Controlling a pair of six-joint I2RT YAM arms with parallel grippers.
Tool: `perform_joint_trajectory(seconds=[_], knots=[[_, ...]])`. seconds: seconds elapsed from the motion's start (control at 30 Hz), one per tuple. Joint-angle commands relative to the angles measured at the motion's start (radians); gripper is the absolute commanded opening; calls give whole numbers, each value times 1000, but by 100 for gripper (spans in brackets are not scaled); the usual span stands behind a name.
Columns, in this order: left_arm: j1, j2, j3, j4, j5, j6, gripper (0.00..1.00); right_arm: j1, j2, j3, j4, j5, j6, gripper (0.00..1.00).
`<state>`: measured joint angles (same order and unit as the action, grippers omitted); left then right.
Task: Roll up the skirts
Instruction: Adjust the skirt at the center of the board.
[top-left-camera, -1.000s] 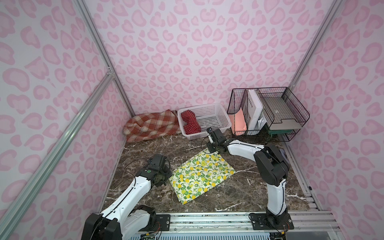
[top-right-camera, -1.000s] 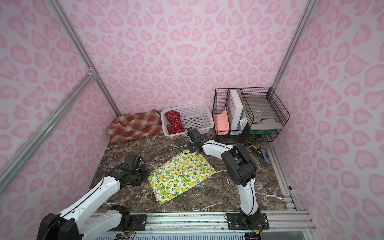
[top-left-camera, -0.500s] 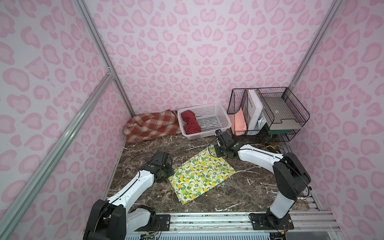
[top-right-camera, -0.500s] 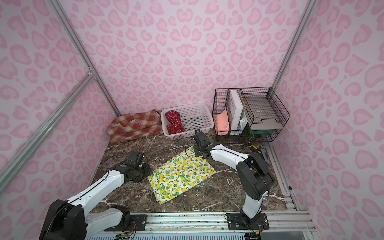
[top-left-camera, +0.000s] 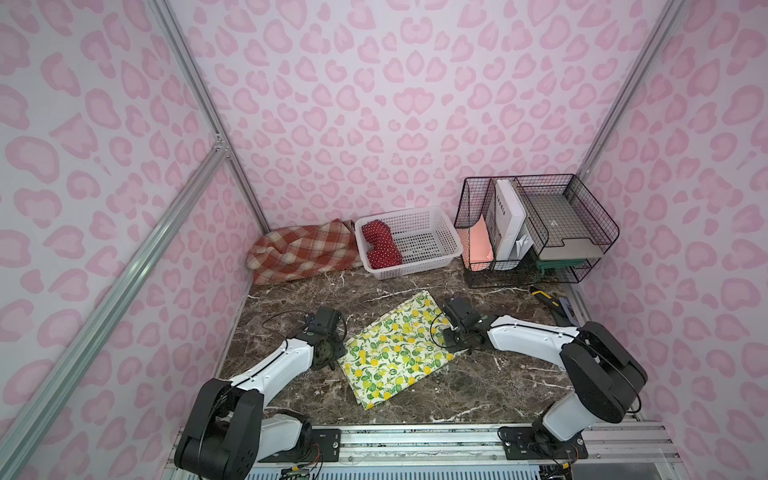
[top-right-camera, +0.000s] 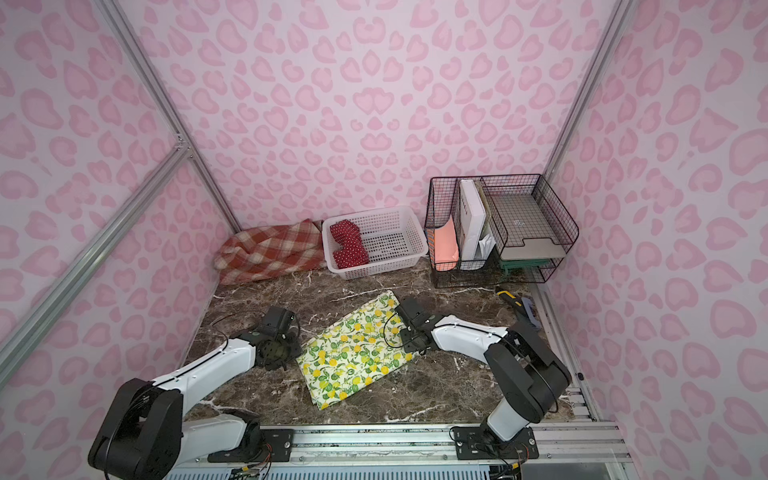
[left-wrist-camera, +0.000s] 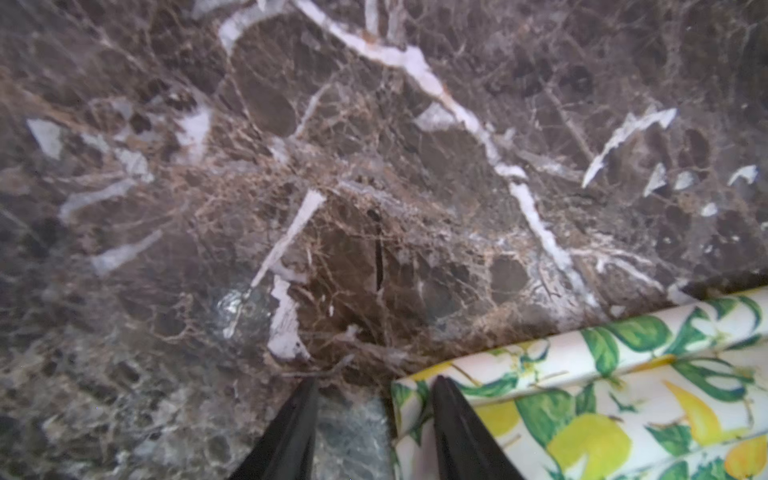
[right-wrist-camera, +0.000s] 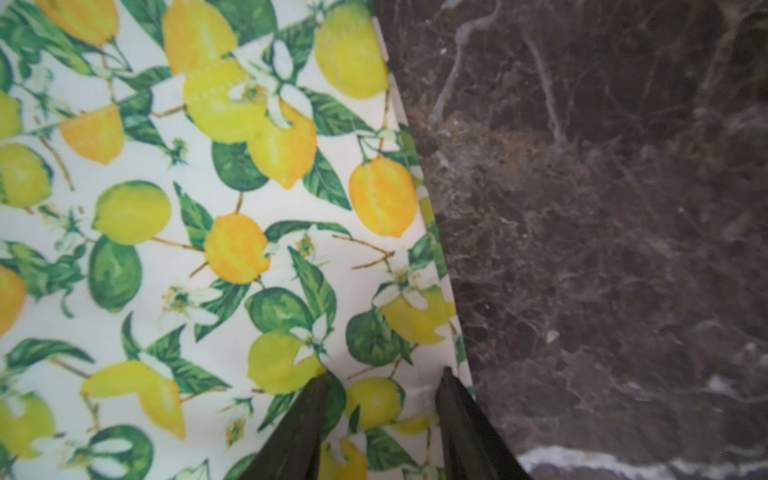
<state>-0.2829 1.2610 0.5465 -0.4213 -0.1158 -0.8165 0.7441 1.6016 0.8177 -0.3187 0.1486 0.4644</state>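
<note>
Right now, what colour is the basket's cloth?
The cloth is red with white dots; see a top view.

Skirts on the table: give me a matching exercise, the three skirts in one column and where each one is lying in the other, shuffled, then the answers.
Column one
1. lemon skirt
2. red polka-dot skirt
3. plaid skirt

Column two
A. bunched against the back wall, beside the white basket
B. spread flat on the marble table
C. inside the white basket

Pairs: 1-B, 2-C, 3-A
</note>
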Motion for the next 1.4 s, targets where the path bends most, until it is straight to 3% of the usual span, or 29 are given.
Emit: perform_joint_trajectory(seconds=[0.0, 0.23, 0.4, 0.57, 0.9, 1.13, 1.37], knots=[[-2, 8, -9, 28, 15, 7, 49, 1, 1, -18, -21, -17, 40, 48], [-2, -60, 19, 4, -32, 19, 55, 17, -93, -34, -85, 25, 88, 49], [-4, 24, 34, 66, -42, 11, 54, 103, -160, -59, -149, 43, 192, 49], [-2, 129, 77, 115, -11, 11, 52, 110, -124, -109, -37, -8, 197, 48], [-3, 160, 41, 202, 117, 11, 47, -131, 40, -19, 53, -23, 21, 44], [-46, 1, -49, 190, 219, -26, 51, -176, 206, 169, 87, -39, -74, 44], [-100, -240, -103, 143, 265, -23, 59, -201, 264, 271, 151, -68, -164, 48]])
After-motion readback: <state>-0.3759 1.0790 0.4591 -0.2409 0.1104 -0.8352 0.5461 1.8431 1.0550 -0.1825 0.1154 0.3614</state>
